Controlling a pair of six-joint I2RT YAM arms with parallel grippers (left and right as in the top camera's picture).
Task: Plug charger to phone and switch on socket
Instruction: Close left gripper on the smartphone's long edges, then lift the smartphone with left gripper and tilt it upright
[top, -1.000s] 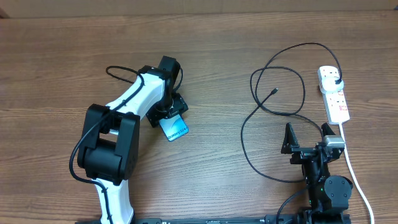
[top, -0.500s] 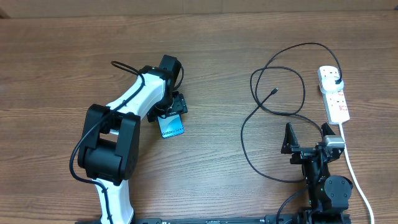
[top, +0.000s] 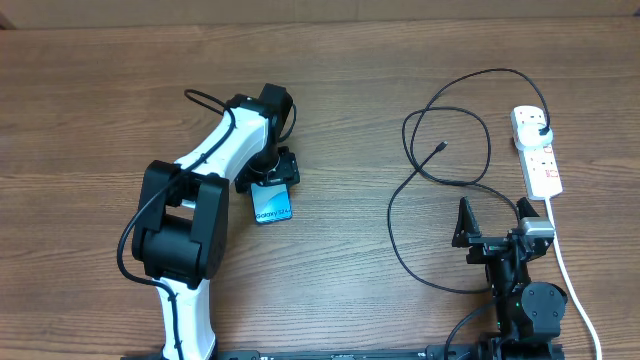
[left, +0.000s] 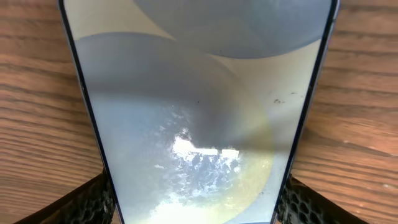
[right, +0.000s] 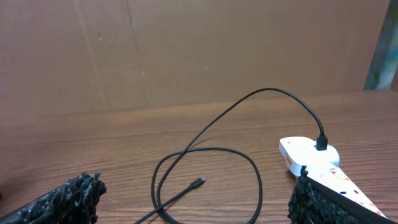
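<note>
The phone (top: 272, 203), its light screen bearing small text, lies left of centre, and my left gripper (top: 272, 186) is shut on its far end. In the left wrist view the phone (left: 193, 106) fills the frame, with both fingers (left: 93, 202) pressed against its edges. The charger cable loops across the right side of the table, its connector tip (top: 441, 147) lying free and its plug (top: 541, 131) seated in the white socket (top: 543, 170). My right gripper (top: 493, 225) stands open near the front edge. The tip (right: 198, 183) and the socket (right: 308, 152) lie ahead of it.
The socket's thick white cord (top: 572, 280) runs toward the front edge past my right arm. The black cable's lower loop (top: 400, 250) curves just left of the right gripper. A brown wall (right: 186, 50) backs the table.
My left gripper has turned the phone from a tilt to nearly square with the table edge and shifted it slightly left. The right arm has stayed still.
</note>
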